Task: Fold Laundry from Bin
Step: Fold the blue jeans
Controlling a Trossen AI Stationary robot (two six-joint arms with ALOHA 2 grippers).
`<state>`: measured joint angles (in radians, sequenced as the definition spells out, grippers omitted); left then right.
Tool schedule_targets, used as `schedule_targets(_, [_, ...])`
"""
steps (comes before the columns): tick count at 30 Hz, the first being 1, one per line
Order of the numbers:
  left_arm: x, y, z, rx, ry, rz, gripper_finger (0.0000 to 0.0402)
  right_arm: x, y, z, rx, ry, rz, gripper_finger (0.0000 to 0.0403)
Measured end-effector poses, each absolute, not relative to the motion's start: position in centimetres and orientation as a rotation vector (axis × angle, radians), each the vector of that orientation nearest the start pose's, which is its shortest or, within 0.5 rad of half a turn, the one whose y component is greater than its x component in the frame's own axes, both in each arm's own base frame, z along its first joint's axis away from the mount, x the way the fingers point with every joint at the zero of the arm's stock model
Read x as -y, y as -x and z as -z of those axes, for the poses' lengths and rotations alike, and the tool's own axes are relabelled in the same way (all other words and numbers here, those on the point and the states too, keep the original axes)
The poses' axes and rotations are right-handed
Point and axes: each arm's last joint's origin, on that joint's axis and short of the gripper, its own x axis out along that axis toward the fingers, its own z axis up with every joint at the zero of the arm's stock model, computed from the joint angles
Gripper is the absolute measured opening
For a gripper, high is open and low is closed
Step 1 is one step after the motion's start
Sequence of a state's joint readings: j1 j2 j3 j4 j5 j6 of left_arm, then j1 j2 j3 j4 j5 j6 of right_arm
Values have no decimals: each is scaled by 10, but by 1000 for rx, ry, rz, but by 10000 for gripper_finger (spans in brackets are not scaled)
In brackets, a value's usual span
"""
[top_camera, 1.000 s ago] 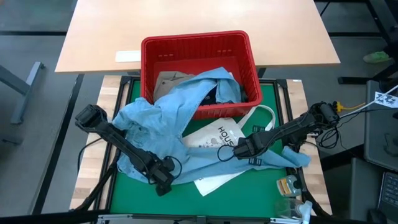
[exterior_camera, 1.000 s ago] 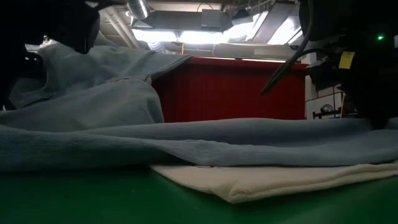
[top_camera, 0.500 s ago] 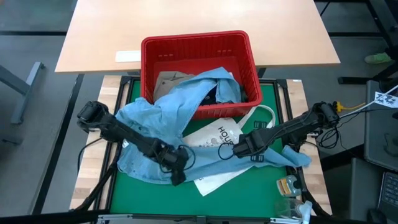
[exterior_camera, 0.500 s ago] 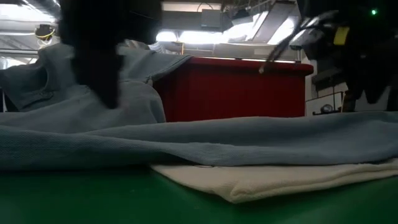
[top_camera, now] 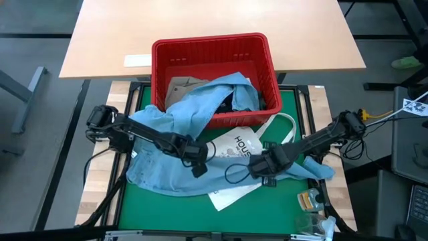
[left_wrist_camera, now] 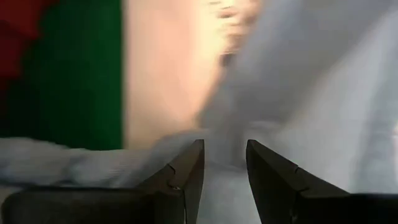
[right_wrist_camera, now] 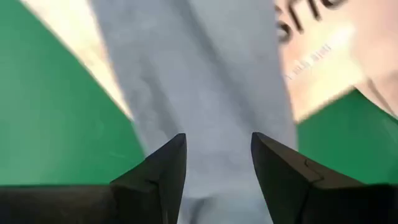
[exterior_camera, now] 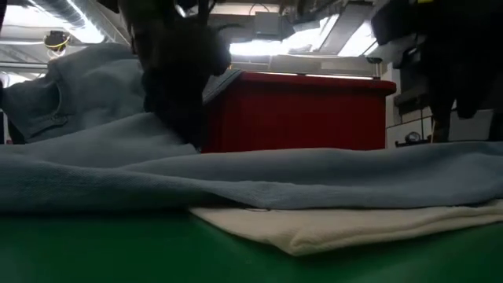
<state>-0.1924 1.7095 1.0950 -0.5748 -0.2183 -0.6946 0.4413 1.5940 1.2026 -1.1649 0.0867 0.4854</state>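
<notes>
A light blue denim garment [top_camera: 167, 134] hangs out over the near rim of the red bin [top_camera: 159, 67]. It spreads over the green mat [top_camera: 267, 207] and over a white tote bag [top_camera: 234, 144]. A khaki-tan piece [top_camera: 180, 87] and a dark piece [top_camera: 227, 104] lie in the bin. My left gripper [top_camera: 198, 167] hovers open over the denim beside the tote, with nothing between its fingers [left_wrist_camera: 186, 171]. My right gripper [top_camera: 262, 175] points down, open, above a strip of denim [right_wrist_camera: 205, 93] that crosses the tote [right_wrist_camera: 336, 56].
A wooden table [top_camera: 214, 20] with a white slip [top_camera: 137, 60] stands beyond the bin. Small items [top_camera: 311, 199] sit at the mat's near right corner. Bare green mat shows along the near edge and at the far right.
My left gripper has swept from the denim's near edge toward the table's right and far side, and now stands over the denim beside the tote. My right gripper has risen a little above the denim strip. The denim lies much as before.
</notes>
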Motion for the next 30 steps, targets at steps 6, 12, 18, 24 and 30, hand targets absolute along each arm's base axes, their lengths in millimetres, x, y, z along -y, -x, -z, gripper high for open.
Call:
schedule_targets(6, [53, -322, -170, -1153, 340, -464, 115, -129, -246, -213, -1468, 35, 45, 181])
schedule_targets(12, [51, -322, -162, -1169, 285, -524, 115, -123, -236, -178, -1487, -33, 92, 181])
schedule_targets(18, [47, -317, -156, -1208, 215, -609, 115, -123, -226, -152, -1526, -139, -15, 181])
schedule_targets(24, [43, -316, -155, -1223, 198, -639, 115, -127, -226, -146, -1521, -244, -139, 181])
schedule_targets(30, [43, -316, -155, -1232, 180, -629, 115, -130, -230, -152, -1520, -253, -152, 181])
